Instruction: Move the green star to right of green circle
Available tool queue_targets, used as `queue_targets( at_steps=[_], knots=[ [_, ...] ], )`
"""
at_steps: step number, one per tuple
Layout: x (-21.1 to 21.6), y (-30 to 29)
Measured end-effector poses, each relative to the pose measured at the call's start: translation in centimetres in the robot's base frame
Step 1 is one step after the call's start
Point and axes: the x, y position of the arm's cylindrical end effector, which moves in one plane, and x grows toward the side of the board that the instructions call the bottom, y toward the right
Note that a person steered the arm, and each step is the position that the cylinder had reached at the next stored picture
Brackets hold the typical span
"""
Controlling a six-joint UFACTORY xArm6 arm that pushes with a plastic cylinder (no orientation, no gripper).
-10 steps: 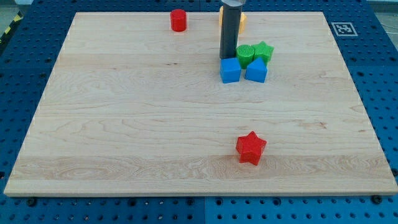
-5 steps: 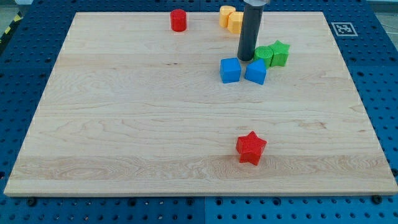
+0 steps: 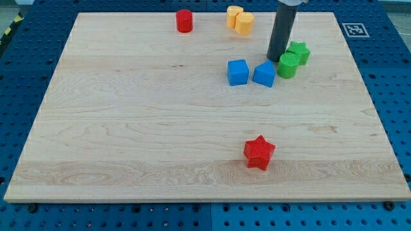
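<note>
The green star [image 3: 299, 52] lies near the view's top right, just up and right of the green circle [image 3: 288, 65], and the two touch. My tip [image 3: 277, 59] is at the circle's left edge, above the blue blocks. The dark rod rises from it to the view's top.
A blue cube [image 3: 237, 72] and a second blue block [image 3: 264, 74] sit left of the green circle. Two yellow blocks [image 3: 239, 19] lie at the top centre, a red cylinder [image 3: 184, 20] at the top left, a red star [image 3: 259, 152] near the bottom. The wooden board [image 3: 128, 128] ends at blue perforated table.
My tip has slid to the right, pushing the green circle and green star rightward with it. The blue blocks, no longer touched by the greens, stay in place.
</note>
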Motion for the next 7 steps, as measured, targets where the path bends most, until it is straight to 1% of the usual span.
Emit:
queue_targets(
  at_steps=[2,7],
  knots=[
    [0.0,0.2],
    [0.0,3.0]
  ],
)
